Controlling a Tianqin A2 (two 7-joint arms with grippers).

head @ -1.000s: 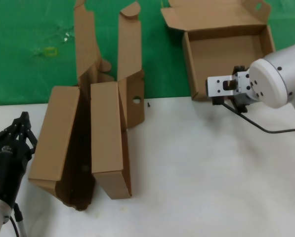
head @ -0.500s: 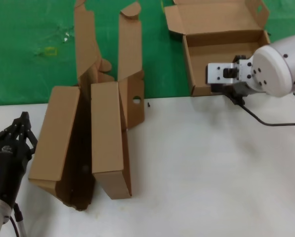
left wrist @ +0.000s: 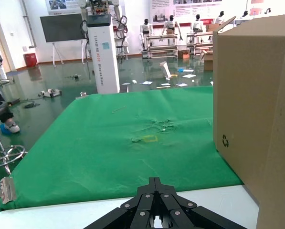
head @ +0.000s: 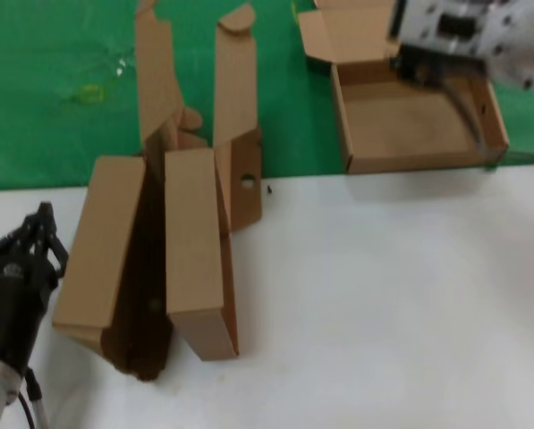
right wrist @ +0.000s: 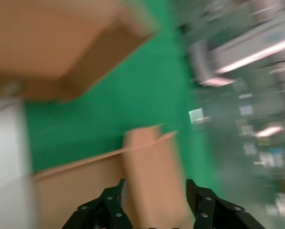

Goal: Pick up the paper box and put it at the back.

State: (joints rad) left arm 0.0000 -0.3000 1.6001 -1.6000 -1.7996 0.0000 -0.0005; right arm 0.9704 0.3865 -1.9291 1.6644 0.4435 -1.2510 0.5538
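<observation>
**Box lies on the green cloth**

The green cloth backdrop (head: 52, 134) spreads behind a white table (head: 383, 295). The flat brown cardboard paper box (head: 419, 116) now lies open farther back on it. The right gripper (right wrist: 154, 202), apparently spread, has risen above it; the left gripper (head: 21, 268) is parked, pressed together.

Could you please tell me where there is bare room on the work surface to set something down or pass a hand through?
The widest bare patch is the white table, in front of the paper box and right of the box with the round hole. The green cloth far left is bare too. It is crowded where the upright boxes stand, beside the left gripper. The right gripper hangs over the paper box.
</observation>
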